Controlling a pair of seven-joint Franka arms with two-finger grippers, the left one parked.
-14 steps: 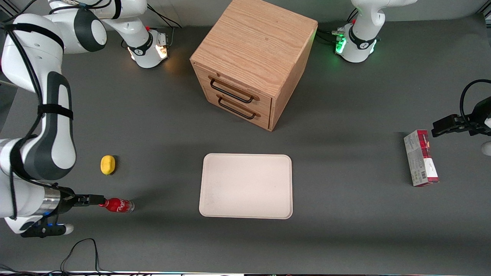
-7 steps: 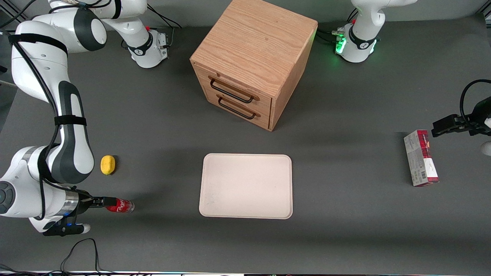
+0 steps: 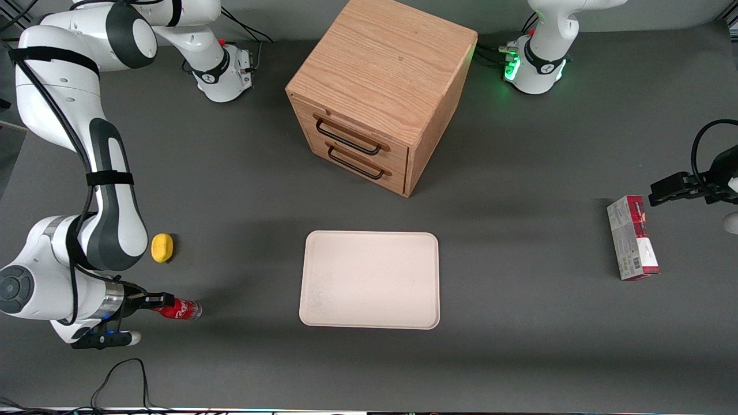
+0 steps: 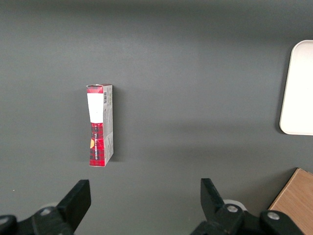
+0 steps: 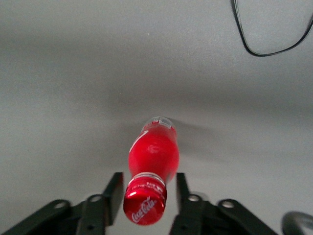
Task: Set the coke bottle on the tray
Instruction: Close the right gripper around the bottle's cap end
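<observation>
My gripper sits low over the table at the working arm's end, its two fingers spread to either side of the coke bottle's cap and neck, with a sliver of gap showing on each side, so I judge it open around the neck and not yet clamped. The coke bottle stands upright on the dark table, cap toward the gripper and clear base down.

By my reading the task is at its start: the reach is made, but the grasp, the lift, the carry and the set-down all remain. The tray lies bare in the middle of the table, well apart from the bottle, with nothing standing between them.

A yellow lump rests near the bottle, farther from the front camera and off the line to the tray. The wooden cabinet stands farther from the camera than the tray; a grey-and-red carton lies toward the parked arm's end. A loose black cable trails near the gripper.
</observation>
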